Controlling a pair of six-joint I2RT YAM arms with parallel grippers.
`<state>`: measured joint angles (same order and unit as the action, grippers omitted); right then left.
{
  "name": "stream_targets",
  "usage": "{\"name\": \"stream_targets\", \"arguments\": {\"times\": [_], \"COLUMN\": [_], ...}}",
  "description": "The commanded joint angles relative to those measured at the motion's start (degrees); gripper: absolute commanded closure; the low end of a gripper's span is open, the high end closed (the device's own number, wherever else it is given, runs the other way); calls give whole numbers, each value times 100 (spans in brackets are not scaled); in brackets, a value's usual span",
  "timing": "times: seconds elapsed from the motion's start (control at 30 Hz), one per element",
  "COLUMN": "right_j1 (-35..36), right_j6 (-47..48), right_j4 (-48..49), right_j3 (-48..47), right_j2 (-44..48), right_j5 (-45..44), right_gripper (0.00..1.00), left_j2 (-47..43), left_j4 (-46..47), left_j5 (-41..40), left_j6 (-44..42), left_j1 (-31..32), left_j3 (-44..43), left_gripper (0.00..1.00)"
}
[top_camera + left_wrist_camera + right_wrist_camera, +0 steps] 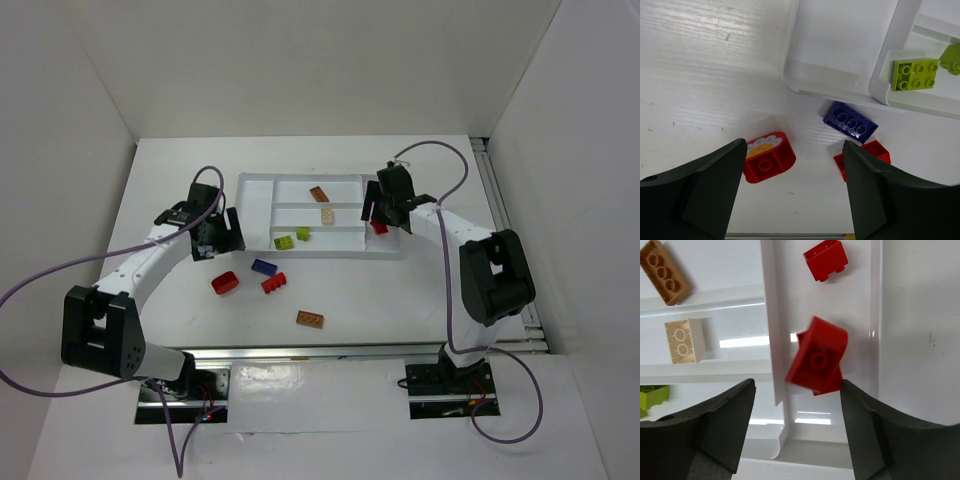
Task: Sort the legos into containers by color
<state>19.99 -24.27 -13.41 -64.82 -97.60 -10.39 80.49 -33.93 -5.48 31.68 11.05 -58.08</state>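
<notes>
The white tray (255, 200) lies at mid-table. My right gripper (378, 210) hovers open over its right-end slot (862, 315). A blurred red brick (817, 357) is falling into that slot between and beyond my jaws (797, 385), over another red piece, with a third red brick (826, 260) farther on. The long slots hold an orange-brown brick (665, 272), a tan brick (684, 340) and two yellow-green bricks (915, 74). My left gripper (220, 235) is open and empty (795, 147) above the table, near a rounded red brick (767, 157), a dark blue brick (850, 121) and a red brick (867, 152).
An orange-brown brick (310, 320) lies alone on the table nearer the arm bases. White walls enclose the table at the back and both sides. A metal rail (350, 350) runs along the near edge.
</notes>
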Motion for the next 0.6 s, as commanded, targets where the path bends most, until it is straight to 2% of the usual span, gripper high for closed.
{"name": "stream_targets", "arguments": {"times": [0.0, 0.13, 0.33, 0.5, 0.57], "right_j1": [-21, -21, -21, -21, -21], "right_j6": [28, 81, 204, 256, 256], "right_j4": [-83, -136, -381, -434, -434], "right_j3": [-101, -101, -207, -207, -207], "right_j2": [180, 469, 1119, 1305, 1305], "right_j5": [-191, -138, -191, -191, -139], "right_gripper": [21, 17, 16, 15, 15], "left_j2": [-166, 98, 222, 169, 414], "left_j4": [-52, -272, -395, -229, -228], "left_j5": [-111, -279, 11, 353, 407], "left_j6": [-170, -373, -619, -838, -839], "left_j1": [3, 3, 3, 3, 3], "left_j3": [43, -88, 78, 367, 368], "left_gripper": [12, 13, 13, 13, 15]}}
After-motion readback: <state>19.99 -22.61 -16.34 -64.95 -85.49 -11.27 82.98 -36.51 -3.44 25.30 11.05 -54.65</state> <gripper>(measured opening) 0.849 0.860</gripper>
